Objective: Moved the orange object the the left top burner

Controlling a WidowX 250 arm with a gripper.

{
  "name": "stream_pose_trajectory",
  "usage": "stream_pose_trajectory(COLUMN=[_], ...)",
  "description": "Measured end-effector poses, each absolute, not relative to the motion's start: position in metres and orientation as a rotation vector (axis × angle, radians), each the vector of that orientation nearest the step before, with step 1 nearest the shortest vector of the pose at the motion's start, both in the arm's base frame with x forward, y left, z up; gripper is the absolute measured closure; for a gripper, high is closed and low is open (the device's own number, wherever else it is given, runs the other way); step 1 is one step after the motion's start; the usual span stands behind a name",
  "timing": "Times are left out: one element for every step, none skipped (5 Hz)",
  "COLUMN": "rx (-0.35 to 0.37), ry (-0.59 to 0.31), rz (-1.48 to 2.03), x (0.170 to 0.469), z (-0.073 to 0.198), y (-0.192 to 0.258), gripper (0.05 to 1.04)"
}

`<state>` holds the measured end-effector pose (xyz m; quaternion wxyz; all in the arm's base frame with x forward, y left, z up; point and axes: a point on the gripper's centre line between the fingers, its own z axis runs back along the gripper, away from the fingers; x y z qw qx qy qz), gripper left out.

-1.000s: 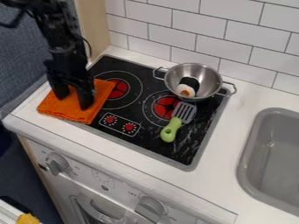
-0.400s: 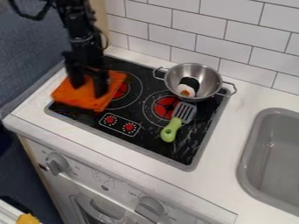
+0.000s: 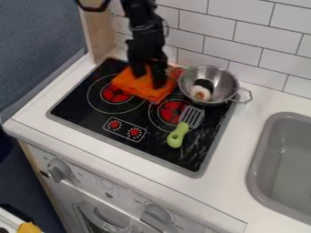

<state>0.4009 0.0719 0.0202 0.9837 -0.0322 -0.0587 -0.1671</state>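
Orange cloth [image 3: 130, 84] lies flat-faced on the black stovetop [image 3: 76, 107], long axis slanting from upper left to lower right, its lower-right end aimed at the right red burner [image 3: 172, 111] and its side overlapping the edge of the left burner's ring [image 3: 100, 107]. Your hand [image 3: 149, 82] hangs over it, fingers spread apart; whether a fold is caught between them, you cannot tell. Outward to your view's right: metal pot [image 3: 228, 84] just beside the cloth, black-and-white toy [image 3: 201, 90] inside, then the green-handled spatula [image 3: 178, 135] below.
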Motion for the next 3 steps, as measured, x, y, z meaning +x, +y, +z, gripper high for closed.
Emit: stream_pose_trajectory(rx=[-0.007,0.006,0.031], ry=[-0.103,-0.084,-0.103], rz=[-0.281,-0.212,-0.154], x=[0.402,0.397,0.389], z=[0.023,0.020,0.037], y=[0.080,0.089,0.099], gripper=[0.083,0.083,0.083])
